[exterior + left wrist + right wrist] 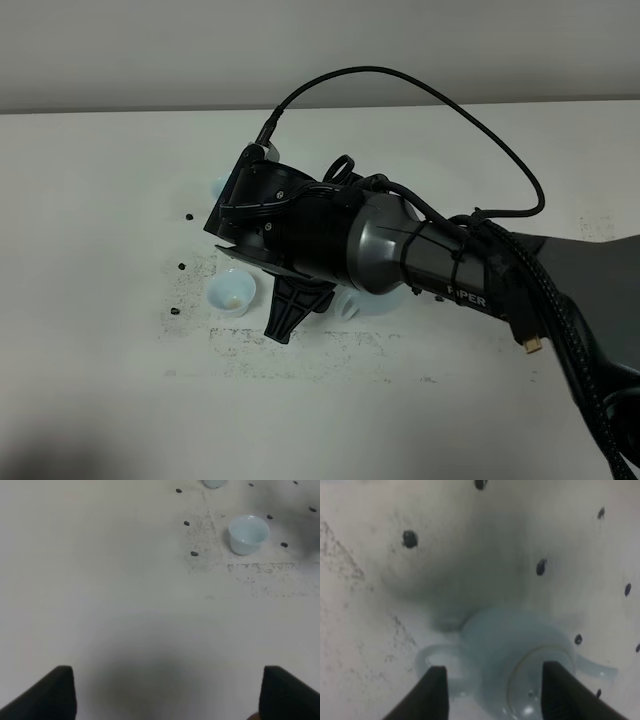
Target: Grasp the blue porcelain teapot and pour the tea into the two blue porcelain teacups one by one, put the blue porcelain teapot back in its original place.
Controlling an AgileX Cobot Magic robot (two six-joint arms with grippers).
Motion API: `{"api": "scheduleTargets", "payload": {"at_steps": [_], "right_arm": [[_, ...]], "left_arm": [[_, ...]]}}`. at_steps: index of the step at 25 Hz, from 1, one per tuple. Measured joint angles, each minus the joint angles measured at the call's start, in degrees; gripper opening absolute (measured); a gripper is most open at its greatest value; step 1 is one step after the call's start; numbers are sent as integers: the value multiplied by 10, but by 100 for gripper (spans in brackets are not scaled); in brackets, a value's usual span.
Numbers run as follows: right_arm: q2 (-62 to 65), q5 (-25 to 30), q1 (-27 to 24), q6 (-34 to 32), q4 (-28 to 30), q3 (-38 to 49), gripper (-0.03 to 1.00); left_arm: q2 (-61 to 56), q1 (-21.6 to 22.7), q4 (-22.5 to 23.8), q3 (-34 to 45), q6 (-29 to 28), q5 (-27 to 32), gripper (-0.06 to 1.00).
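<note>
The pale blue, glossy, round-bellied porcelain teapot (520, 645) stands on the white table (100, 400). The right gripper (495, 692) hovers just above the teapot, its fingers spread wide and gripping nothing. A small pale blue handleless teacup (232, 290) sits just beside the teapot. The left gripper (167, 695) is well apart from the teapot, also spread and empty.

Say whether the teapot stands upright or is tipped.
Upright. Seen from above in the right wrist view, the teapot has its lid facing up, with handle and spout level at its sides.
</note>
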State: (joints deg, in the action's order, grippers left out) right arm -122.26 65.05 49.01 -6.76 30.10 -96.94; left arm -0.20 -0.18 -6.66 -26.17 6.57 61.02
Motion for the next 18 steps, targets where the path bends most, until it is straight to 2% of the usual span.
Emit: {"api": "scheduleTargets", "payload": {"at_steps": [6, 13, 18], "right_arm": [[-14, -30, 0, -4, -2, 0, 45], [-20, -21, 0, -25, 24, 0, 45], [-20, -5, 0, -28, 23, 0, 45]], "left_arm": [[0, 0, 0, 0, 0, 0, 75], [0, 0, 0, 0, 0, 0, 75], [0, 0, 0, 0, 0, 0, 75]]}}
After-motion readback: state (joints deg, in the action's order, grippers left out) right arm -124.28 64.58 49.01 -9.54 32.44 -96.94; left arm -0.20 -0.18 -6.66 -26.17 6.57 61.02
